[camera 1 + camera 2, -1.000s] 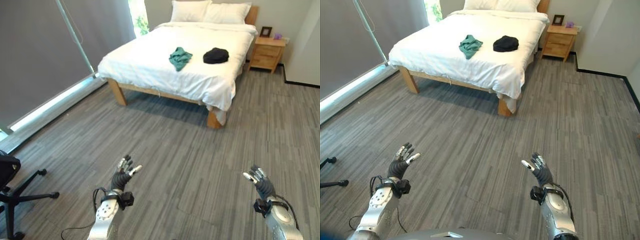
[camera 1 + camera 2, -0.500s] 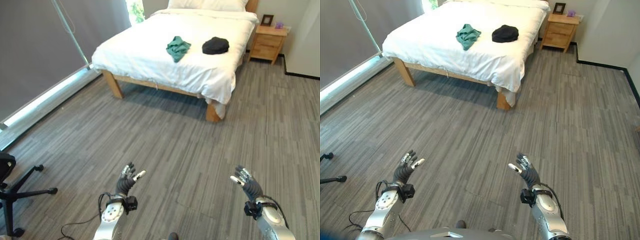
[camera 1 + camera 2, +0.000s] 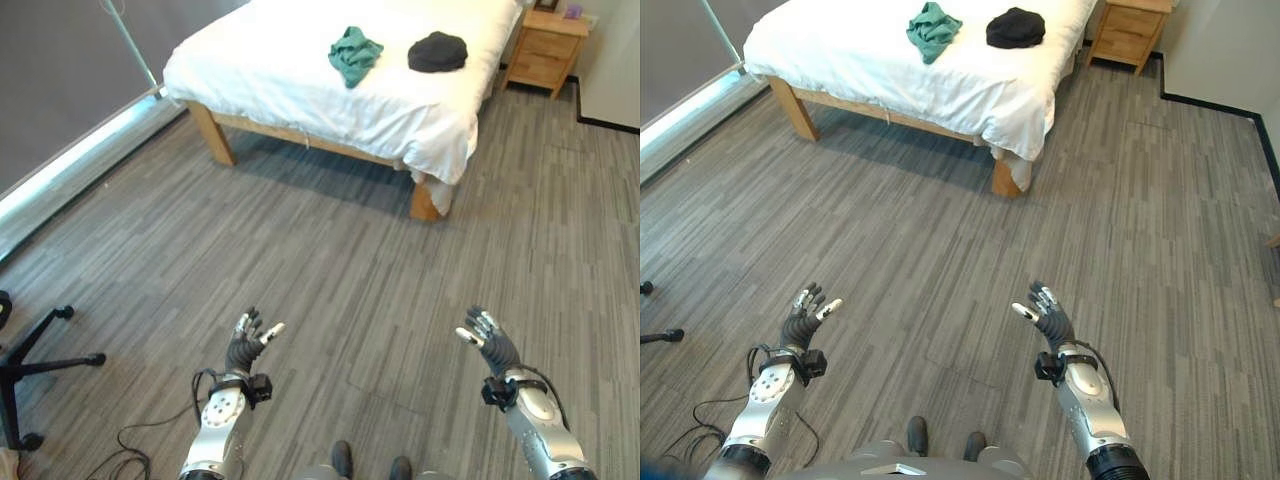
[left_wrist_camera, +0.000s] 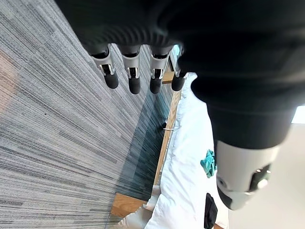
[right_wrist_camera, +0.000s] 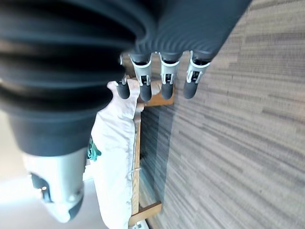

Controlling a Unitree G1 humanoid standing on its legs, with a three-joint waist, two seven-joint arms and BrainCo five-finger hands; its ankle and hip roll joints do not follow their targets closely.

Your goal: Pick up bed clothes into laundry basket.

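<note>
Currently the clothes lie on the white bed (image 3: 300,70): a crumpled green garment (image 3: 354,53) near the middle, and a black garment (image 3: 437,51) just beside it toward the nightstand side, the two apart. A wooden nightstand (image 3: 545,48) stands beside the bed at the far right. Grey striped carpet (image 3: 330,250) separates the bed from both hands, which are well apart from the clothes. Left hand (image 3: 247,345) hovers high over the carpet, fingers straight and spread, holding nothing. Right hand (image 3: 487,338) likewise, fingers extended, empty. Black chair base (image 3: 35,365) stands at the far left.
</note>
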